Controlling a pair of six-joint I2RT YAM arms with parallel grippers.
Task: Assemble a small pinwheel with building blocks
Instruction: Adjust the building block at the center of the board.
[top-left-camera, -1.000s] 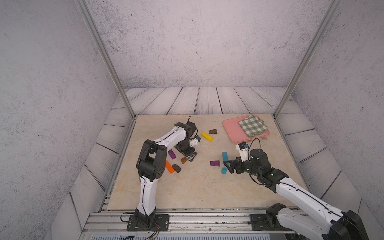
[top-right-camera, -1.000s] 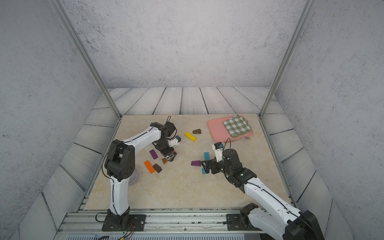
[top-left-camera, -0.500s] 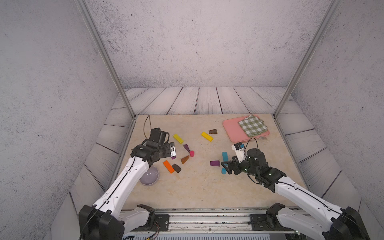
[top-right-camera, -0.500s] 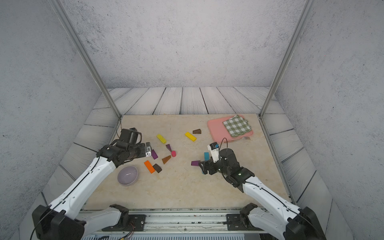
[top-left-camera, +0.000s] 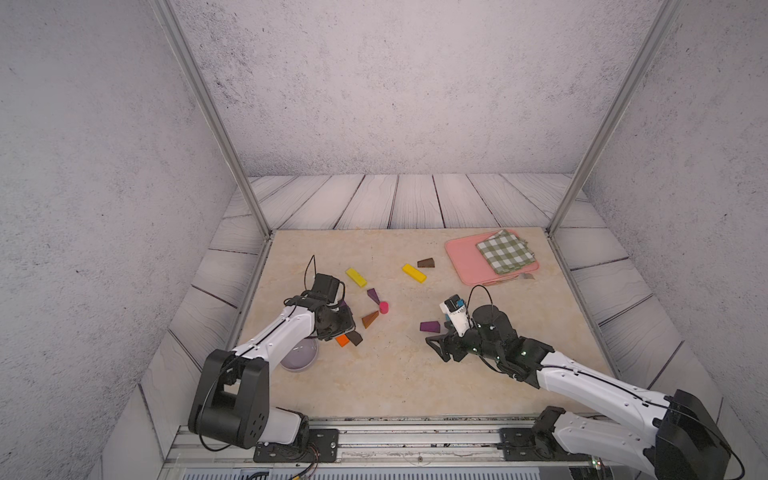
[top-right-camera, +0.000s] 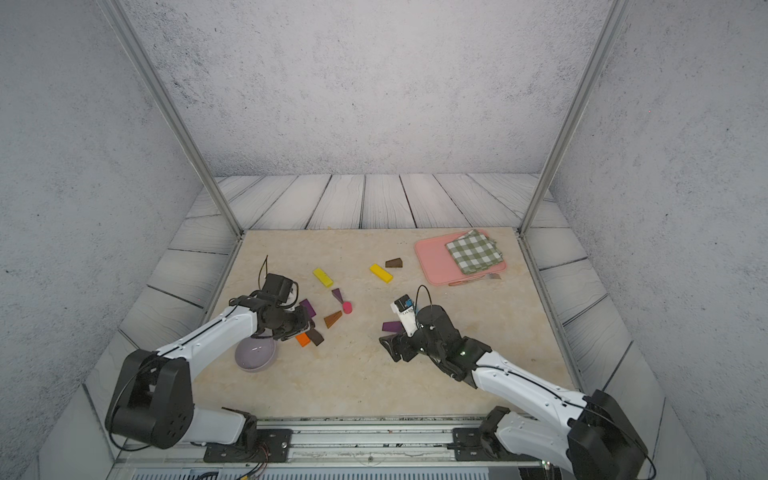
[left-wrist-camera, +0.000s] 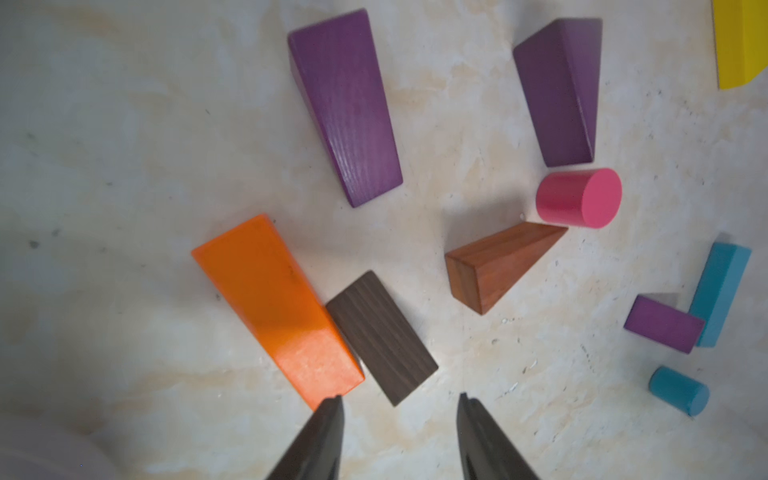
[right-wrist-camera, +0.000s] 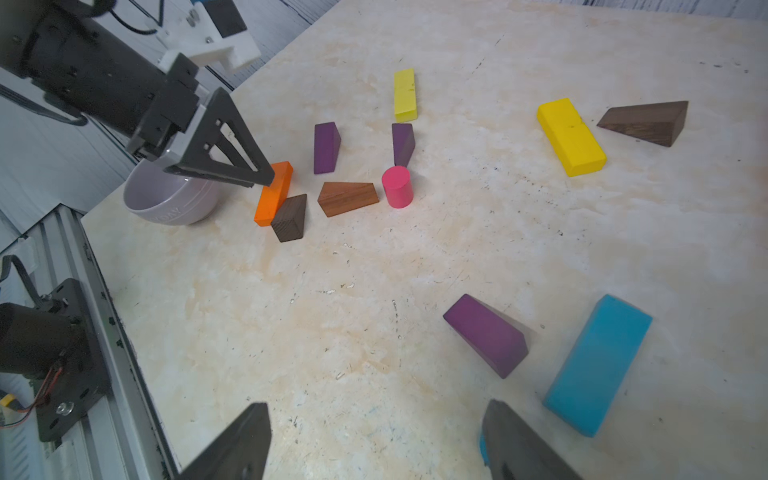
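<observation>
Yellow bar (left-wrist-camera: 742, 41) is cropped; the corner blur is probably a bowl (left-wrist-camera: 45, 453).

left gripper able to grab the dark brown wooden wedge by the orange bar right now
Probably yes: the left gripper hovers open by the dark brown wooden wedge, nothing over it, though the orange bar against one side may crowd the grasp.

Pink tray (top-right-camera: 432, 261) sits at two o'clock, checked cloth (top-right-camera: 473, 251) on it; lilac bowl (top-right-camera: 254, 355) at eight o'clock.
</observation>
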